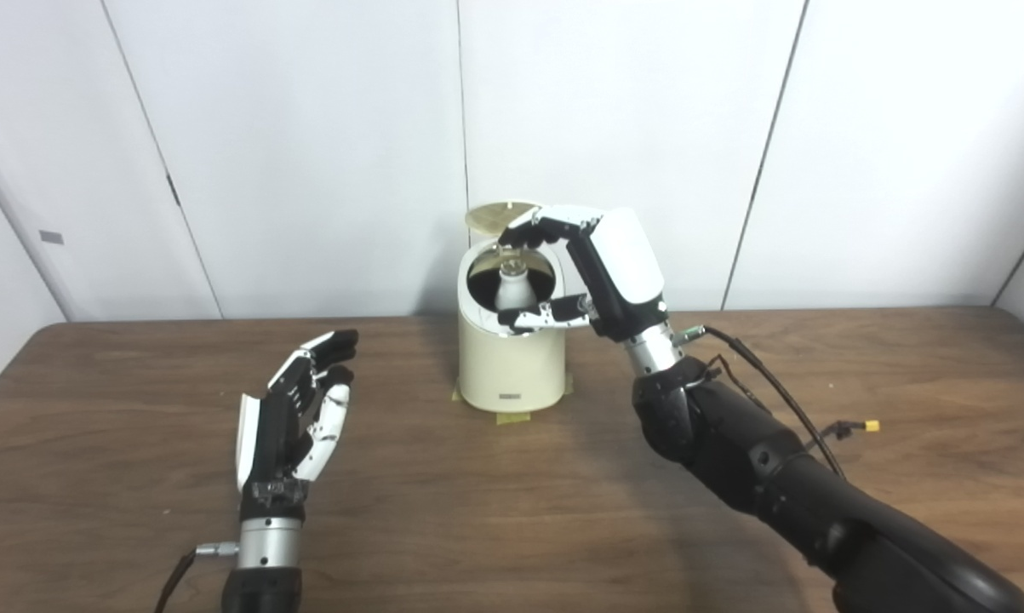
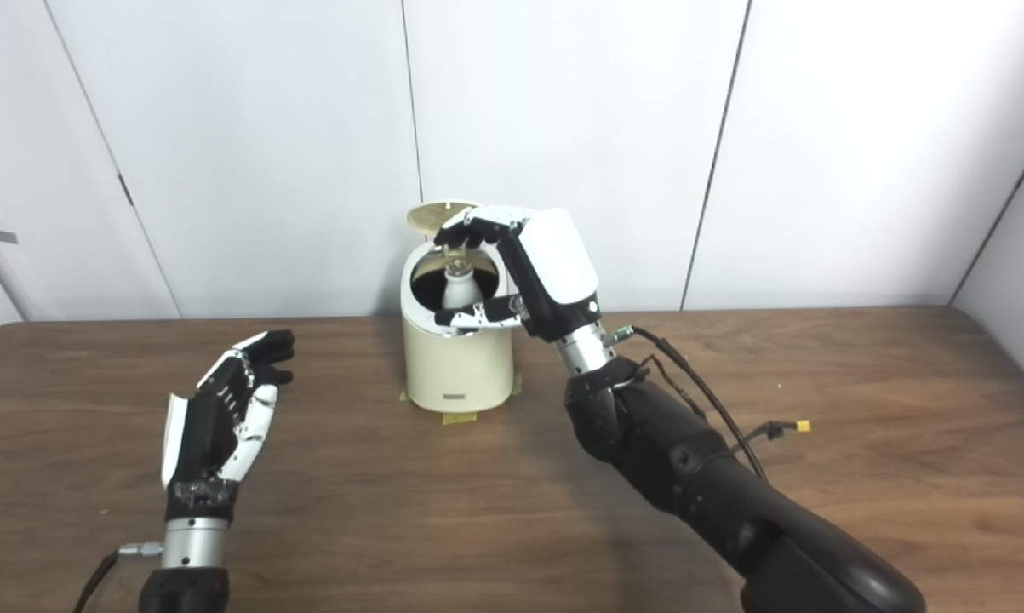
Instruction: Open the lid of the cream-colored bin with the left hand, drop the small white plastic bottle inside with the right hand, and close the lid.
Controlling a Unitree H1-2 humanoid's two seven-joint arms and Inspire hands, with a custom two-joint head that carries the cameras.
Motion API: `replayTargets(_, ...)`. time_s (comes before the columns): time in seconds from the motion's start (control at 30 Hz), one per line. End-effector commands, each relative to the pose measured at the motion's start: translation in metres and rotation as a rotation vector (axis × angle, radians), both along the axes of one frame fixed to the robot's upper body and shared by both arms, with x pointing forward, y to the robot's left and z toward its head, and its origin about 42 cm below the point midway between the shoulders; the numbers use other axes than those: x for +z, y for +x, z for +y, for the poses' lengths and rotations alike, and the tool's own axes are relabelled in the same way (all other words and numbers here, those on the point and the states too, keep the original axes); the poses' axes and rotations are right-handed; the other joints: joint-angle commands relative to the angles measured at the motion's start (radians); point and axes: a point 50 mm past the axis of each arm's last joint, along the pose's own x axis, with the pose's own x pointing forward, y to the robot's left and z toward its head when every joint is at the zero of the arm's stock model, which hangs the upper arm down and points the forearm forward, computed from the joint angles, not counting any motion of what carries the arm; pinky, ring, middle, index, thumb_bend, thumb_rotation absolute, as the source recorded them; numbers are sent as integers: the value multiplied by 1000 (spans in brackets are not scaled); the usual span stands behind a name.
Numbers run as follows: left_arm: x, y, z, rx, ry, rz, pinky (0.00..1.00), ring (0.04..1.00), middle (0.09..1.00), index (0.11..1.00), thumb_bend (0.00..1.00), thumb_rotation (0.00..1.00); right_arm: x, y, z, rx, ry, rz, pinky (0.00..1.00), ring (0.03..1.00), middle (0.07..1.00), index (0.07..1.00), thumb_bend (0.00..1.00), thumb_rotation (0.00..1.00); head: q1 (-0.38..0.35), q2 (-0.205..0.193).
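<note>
Right now your right robot hand [image 1: 592, 272] sits over the mouth of the cream-colored bin [image 1: 512, 370], fingers curled above the rim and thumb below it, with the small white plastic bottle [image 1: 513, 289] upright in the opening between them. Whether the fingers are pinching the bottle or have let go, you cannot tell from either view; the bottle's neck rises to about the level of the rim and its lower part is hidden in the dark interior.

Your main risk, judging from this pose, is pulling the hand out carelessly. If a finger is touching the bottle, you could drag it back up or tip it onto the rim. The thumb lies against the front lip, so a sideways withdrawal might shove the bin, though yellow tape [image 1: 513, 417] at its base looks meant to hold it. The lid [image 1: 499, 215] stands open just behind the fingertips; brushing it could knock it down onto the hand before you are clear. A bottle that sits too high could also stop the lid from shutting.

Your left robot hand [image 1: 303, 409] waits well apart on the left, fingers lightly curled and holding nothing, so nothing steadies the lid.

The desk [image 1: 137, 477] is dark wood grain, bare around the bin. Behind it run plain white wall panels [image 1: 307, 128] with thin seams.
</note>
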Motion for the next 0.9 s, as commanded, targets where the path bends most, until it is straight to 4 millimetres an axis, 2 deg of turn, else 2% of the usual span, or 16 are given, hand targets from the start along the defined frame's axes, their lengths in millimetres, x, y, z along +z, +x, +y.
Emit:
replayTargets(0.0, -40, -27, -7, 2, 4, 101, 686, 768, 773, 759, 300, 605, 27, 4, 0, 15, 93, -72, 383, 412, 458, 486, 587, 156, -1, 0)
replayTargets(0.17, -40, -27, -7, 5, 1, 104, 679, 764, 773, 760, 299, 625, 33, -6, 0, 22, 212, -84, 283, 322, 386, 476, 514, 152, -4, -2)
replayTargets(0.2, -40, -27, -7, 5, -1, 103, 680, 763, 773, 759, 297, 617, 34, -8, -1, 28, 233, -81, 260, 299, 423, 484, 517, 66, -4, -2)
replayTargets(0.27, -40, -26, -7, 6, -5, 104, 684, 764, 773, 759, 297, 612, 35, -13, -4, 29, 272, -89, 225, 267, 444, 488, 514, 17, -7, -2)
replayTargets(0.53, -40, -25, -7, -2, -8, 104, 689, 766, 775, 759, 293, 587, 24, -37, -28, -16, 439, -88, 153, 197, 429, 507, 506, 12, -14, -3)
replayTargets(0.57, -40, -25, -7, -2, -6, 104, 688, 766, 776, 759, 295, 587, 20, -40, -35, -24, 452, -77, 159, 203, 427, 512, 505, 12, -14, -3)
replayTargets(0.6, -40, -25, -7, -2, -4, 104, 685, 765, 775, 759, 296, 593, 16, -43, -40, -29, 461, -69, 253, 231, 428, 514, 506, 12, -14, -3)
replayTargets(0.63, -40, -25, -7, -1, -3, 104, 684, 764, 774, 759, 297, 595, 15, -45, -43, -32, 466, -64, 276, 243, 429, 514, 507, 12, -18, -3)
replayTargets(0.83, -40, -24, -6, 4, -7, 106, 691, 765, 770, 756, 297, 592, -14, -70, -73, -63, 461, 4, 336, 379, 458, 515, 508, 10, -23, -4)
replayTargets(0.87, -40, -24, -5, 5, -8, 105, 688, 764, 769, 756, 288, 587, -19, -74, -77, -68, 462, 19, 355, 402, 467, 501, 496, 83, -23, -4)
